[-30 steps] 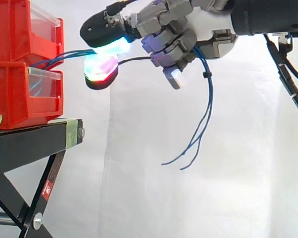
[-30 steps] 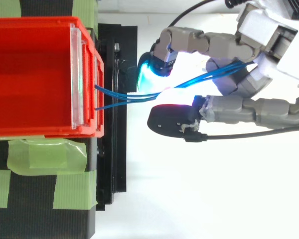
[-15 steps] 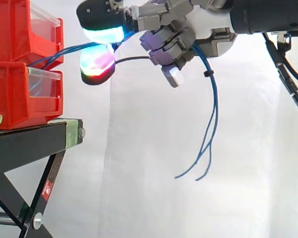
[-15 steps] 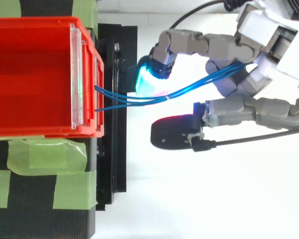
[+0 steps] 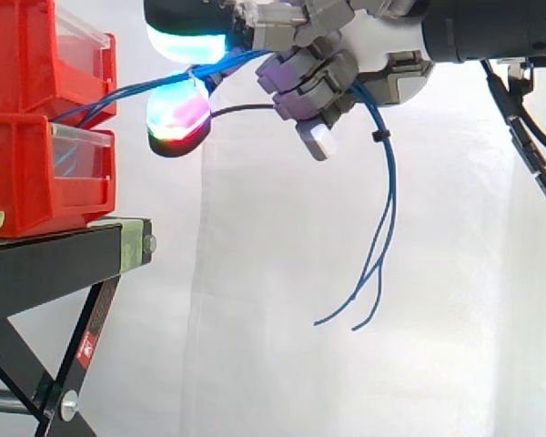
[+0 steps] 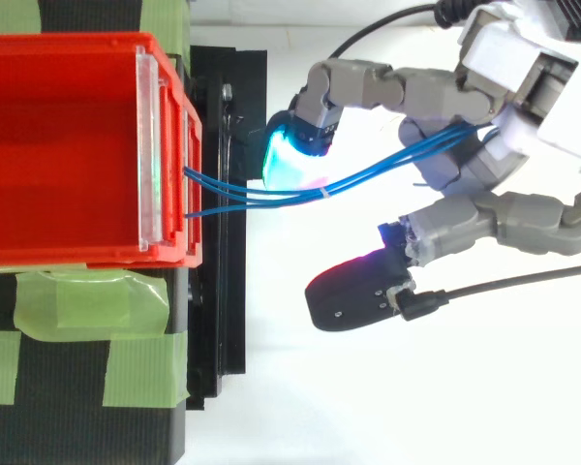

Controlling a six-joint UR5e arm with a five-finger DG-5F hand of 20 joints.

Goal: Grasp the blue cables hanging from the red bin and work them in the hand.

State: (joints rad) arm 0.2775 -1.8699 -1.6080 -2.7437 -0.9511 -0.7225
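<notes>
In the side view, two red bins (image 5: 18,173) are stacked on a black stand (image 5: 45,264), set back from its right edge. A small red sticker (image 5: 86,346) is fixed to the stand's slanted leg; its print is too small to be read. Open room before the white curtain (image 5: 255,364) is left to the right of the stand and below the hand (image 5: 378,41), which is held high, level with the upper bin. The blue cables (image 5: 385,191) are thin and glossy. They are led from between the bins up and rightward, passed between a cyan-glowing pad (image 5: 187,44) above and a many-coloured pad (image 5: 176,114) below, and clasped behind curled fingers (image 5: 309,86) against the palm. From there they are let down in a long curve, bound by a small dark tie, with the free ends hanging loose, well apart from the stand.

In the top view, the red bin (image 6: 68,252) is seen open, with a clear plate (image 6: 147,145) across its front and green tape (image 6: 87,300) laid just beside it. The cables (image 6: 368,170) are drawn from the bin's front wall across the stand's edge, under the cyan pad (image 6: 289,155), into the curled fingers at the hand (image 6: 513,58). A dark-backed fingertip (image 6: 358,295) is spread well away from the cables, over open white ground.
</notes>
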